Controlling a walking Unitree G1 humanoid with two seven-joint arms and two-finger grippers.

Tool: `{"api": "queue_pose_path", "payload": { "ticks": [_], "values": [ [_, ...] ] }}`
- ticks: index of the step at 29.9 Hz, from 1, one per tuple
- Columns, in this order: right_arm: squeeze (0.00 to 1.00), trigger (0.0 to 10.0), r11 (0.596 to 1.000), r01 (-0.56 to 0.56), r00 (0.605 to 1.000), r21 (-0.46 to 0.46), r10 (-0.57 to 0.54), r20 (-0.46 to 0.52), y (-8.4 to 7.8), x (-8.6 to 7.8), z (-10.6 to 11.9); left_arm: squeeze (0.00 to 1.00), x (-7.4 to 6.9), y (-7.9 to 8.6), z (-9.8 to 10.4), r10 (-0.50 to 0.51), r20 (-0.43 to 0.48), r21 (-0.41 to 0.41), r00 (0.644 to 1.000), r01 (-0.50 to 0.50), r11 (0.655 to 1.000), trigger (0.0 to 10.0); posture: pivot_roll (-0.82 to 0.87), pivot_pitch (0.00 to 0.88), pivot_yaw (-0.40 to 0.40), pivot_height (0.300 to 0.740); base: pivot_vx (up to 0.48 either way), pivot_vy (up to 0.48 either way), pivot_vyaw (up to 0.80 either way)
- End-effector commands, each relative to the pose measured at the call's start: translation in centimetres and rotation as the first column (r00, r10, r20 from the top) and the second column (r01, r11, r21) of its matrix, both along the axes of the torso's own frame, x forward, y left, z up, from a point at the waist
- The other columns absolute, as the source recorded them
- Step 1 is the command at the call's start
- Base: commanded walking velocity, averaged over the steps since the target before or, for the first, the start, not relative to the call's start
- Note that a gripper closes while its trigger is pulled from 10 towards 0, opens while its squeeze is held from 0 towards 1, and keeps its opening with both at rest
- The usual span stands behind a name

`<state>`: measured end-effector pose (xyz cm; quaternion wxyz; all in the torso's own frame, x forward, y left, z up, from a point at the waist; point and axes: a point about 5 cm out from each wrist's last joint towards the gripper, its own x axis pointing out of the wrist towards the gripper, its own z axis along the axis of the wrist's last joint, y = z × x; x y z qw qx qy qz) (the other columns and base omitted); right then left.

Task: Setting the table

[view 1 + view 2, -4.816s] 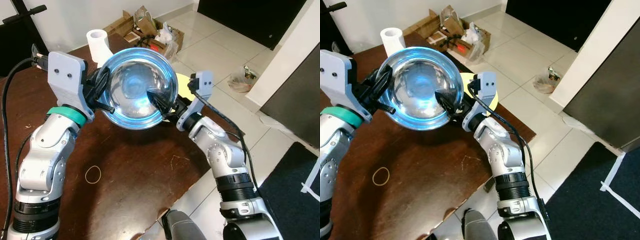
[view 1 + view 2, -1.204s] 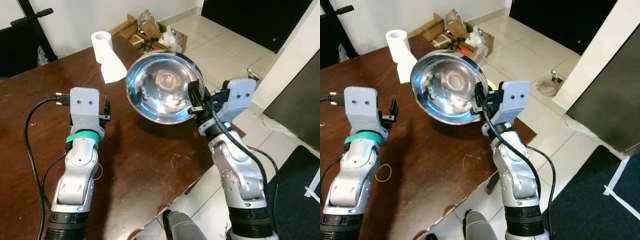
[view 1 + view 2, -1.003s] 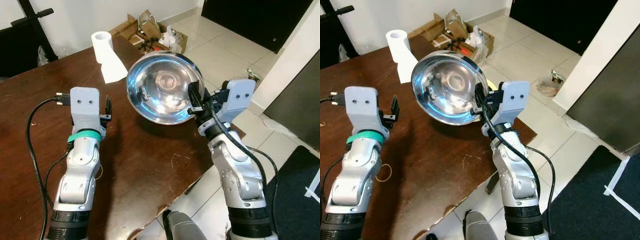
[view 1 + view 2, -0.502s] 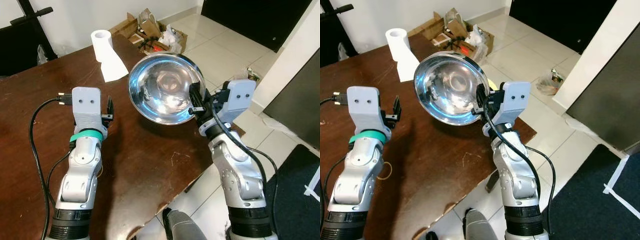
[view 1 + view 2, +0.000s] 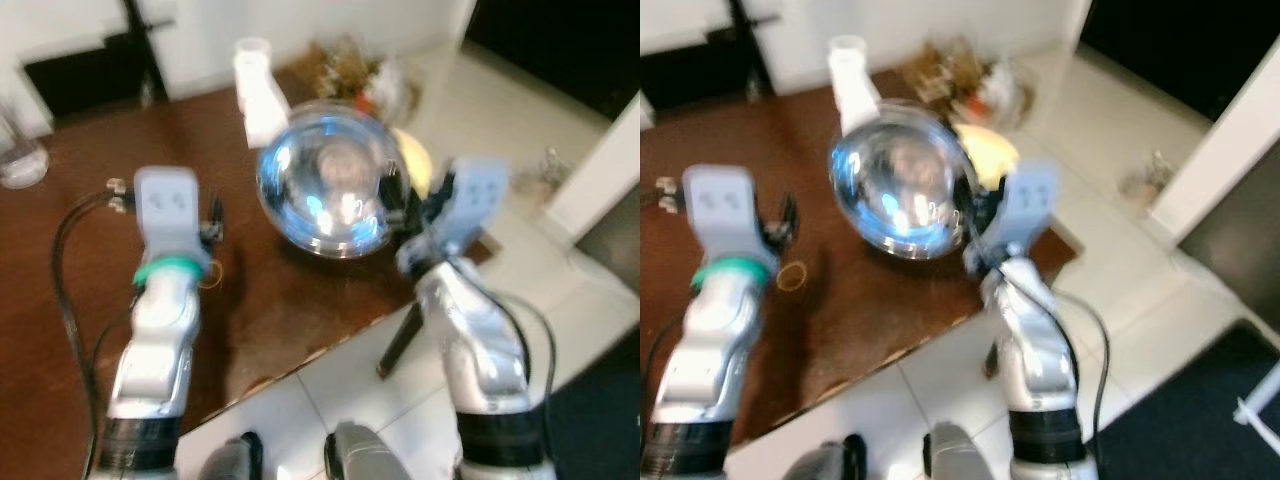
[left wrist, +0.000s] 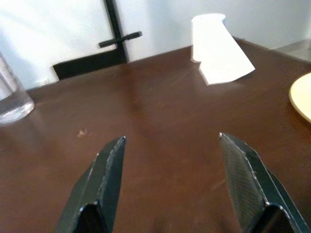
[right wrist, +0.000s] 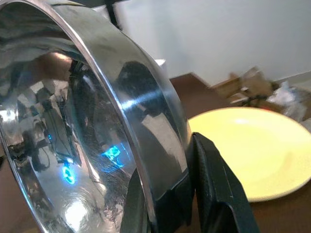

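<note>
Frame blurred. Right pincer grips the rim of a steel bowl, held tilted above the brown tabletop; yellow plate just behind it. Left pincer hovers over the tabletop near a rubber band, paper towel roll at the far edge.

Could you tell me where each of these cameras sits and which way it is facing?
Left and right eye views: on the head, looking down at the brown table, both silver arms, and the steel bowl in the right gripper.
Left wrist view: looks along the open left gripper at the paper towel roll.
Right wrist view: looks along the fingers clamping the bowl's rim.
Both wrist views share the yellow plate.
</note>
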<state>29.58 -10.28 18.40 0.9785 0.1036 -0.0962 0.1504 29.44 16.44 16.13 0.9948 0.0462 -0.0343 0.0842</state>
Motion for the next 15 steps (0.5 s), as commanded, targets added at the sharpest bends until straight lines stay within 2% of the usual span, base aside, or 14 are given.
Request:
{"api": "queue_pose_path", "payload": {
  "ticks": [1, 15],
  "values": [
    [0.0, 10.0, 1.0, 0.02, 1.0, 0.007, -0.02, 0.009, -0.4, -0.12, 0.12, 0.0, 0.11, -0.28, -0.11, -0.013, -0.01, 0.002, 1.0, 0.013, 1.0, 10.0, -0.18, 0.0, 0.018, 0.74, -0.386, 0.0, 0.0],
    [0.0, 10.0, 1.0, 0.019, 1.0, 0.009, -0.019, 0.011, -0.41, -0.07, 0.14, 0.0, 0.39, -0.28, -0.07, -0.017, -0.009, 0.002, 1.0, 0.017, 1.0, 10.0, -0.18, 0.0, 0.023, 0.74, -0.377, 0.0, 0.0]
  ]
}}
